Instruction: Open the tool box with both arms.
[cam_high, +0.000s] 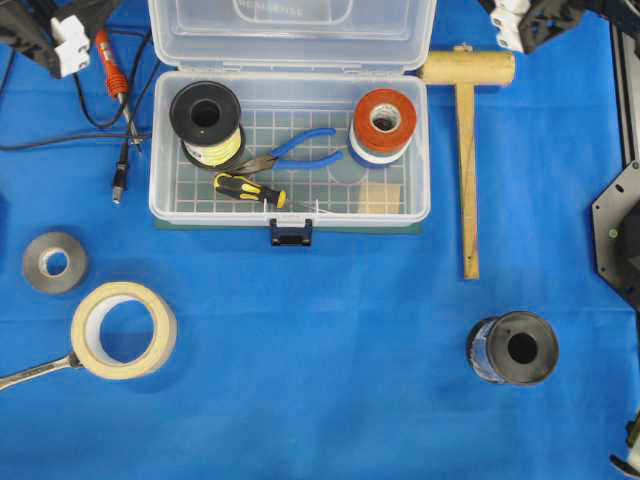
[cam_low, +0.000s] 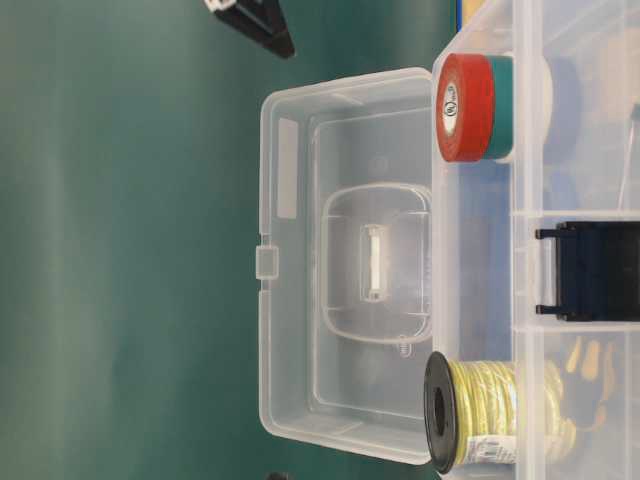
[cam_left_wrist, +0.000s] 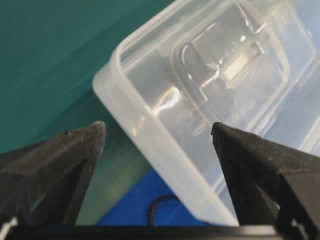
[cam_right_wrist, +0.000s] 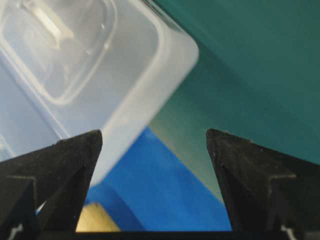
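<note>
Overhead view: the blue counter (cam_high: 320, 380) is seen carrying the tool box (cam_high: 290, 205) at its far middle, lid raised, spools and pliers (cam_high: 290, 152) laid inside. The left hand (cam_left_wrist: 159, 131) and right hand (cam_right_wrist: 152, 134) are spread wide, nothing held, beside the lid's corners.

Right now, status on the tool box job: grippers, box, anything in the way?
Left gripper open, empty. Right gripper open, empty. Tool box lid up, both grippers off it. Wooden mallet beside box, not blocking.
</note>
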